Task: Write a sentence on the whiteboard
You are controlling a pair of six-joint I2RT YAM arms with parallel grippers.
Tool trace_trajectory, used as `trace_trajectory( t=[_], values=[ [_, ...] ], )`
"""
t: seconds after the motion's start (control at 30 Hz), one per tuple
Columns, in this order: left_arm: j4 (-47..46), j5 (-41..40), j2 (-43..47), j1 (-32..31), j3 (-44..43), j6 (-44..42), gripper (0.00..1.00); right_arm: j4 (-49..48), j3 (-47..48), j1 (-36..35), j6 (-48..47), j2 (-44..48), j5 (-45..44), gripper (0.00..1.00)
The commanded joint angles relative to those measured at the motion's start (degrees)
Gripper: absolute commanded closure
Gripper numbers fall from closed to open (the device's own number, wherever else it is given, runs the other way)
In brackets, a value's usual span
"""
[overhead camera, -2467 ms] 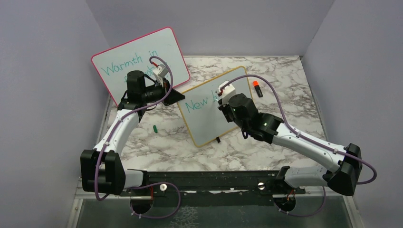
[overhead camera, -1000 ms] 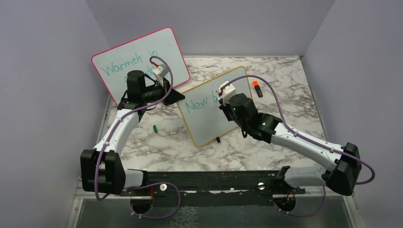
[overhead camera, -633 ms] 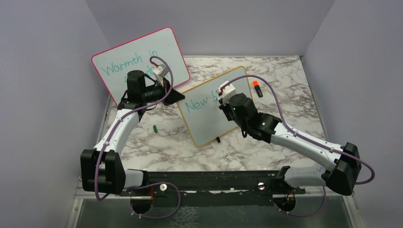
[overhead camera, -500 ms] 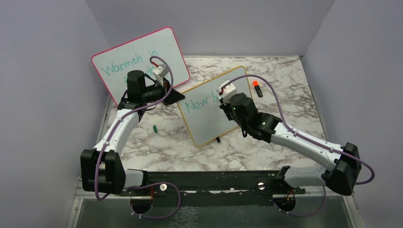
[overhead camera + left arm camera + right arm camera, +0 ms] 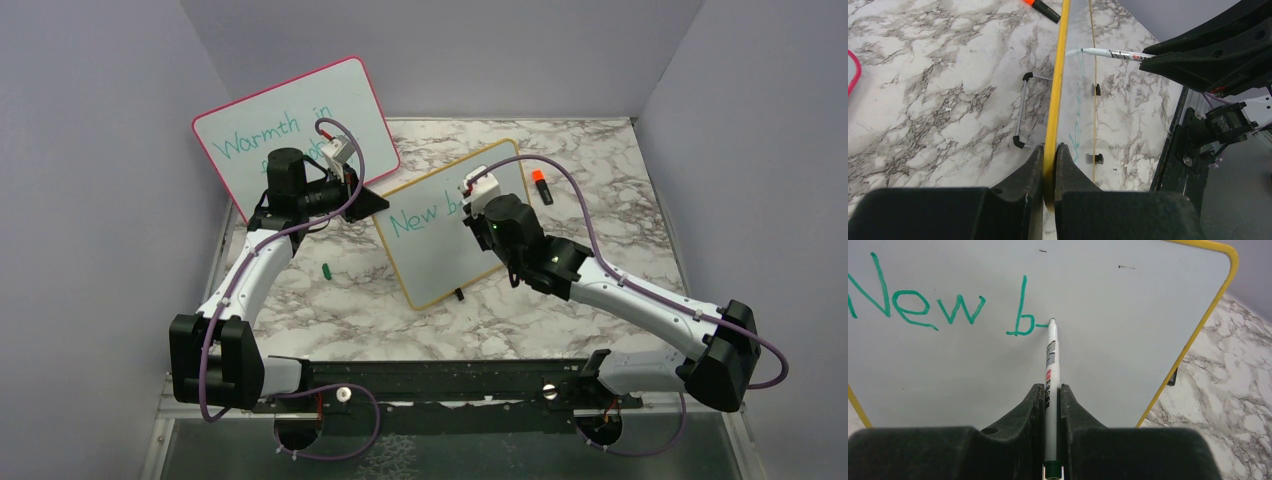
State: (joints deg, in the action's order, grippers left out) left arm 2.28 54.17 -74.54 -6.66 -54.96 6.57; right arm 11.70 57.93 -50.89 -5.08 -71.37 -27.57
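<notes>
Right wrist view puts the job mid-word: the right gripper point(image 5: 1050, 390), closed almost fully, pinches a green marker point(image 5: 1052, 355) whose tip touches the whiteboard point(image 5: 1148, 300) at the end of a short dash after "New b", all there is of the sentence point(image 5: 923, 305) so far. Meanwhile the left gripper point(image 5: 1049, 152) is clamped tight on the board's yellow frame edge, steadying it where it stands propped on the marble table point(image 5: 640, 180), just right of the pink-framed whiteboard point(image 5: 300, 110). Next, I judge, the tip must curl into an "e" under even pressure. Against the earliest overhead picture, the right wrist has crept slightly rightward along the line, while the left arm has not moved
</notes>
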Motion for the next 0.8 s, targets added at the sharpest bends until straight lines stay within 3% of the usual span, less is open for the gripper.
trace_trajectory(
  t=[0.0, 0.77],
  values=[
    [4.57, -4.58, -1.81, -1.08, 0.73, -4.37, 1.0, -3.51, -0.04, 0.36, -0.77, -0.19, 0.76, 1.0],
    [4.64, -4.51, -2.06, -1.08, 0.55, -4.3, 1.0, 2.04, 0.79, 0.37, -0.61, -0.52, 7.09, 1.0]
  ],
)
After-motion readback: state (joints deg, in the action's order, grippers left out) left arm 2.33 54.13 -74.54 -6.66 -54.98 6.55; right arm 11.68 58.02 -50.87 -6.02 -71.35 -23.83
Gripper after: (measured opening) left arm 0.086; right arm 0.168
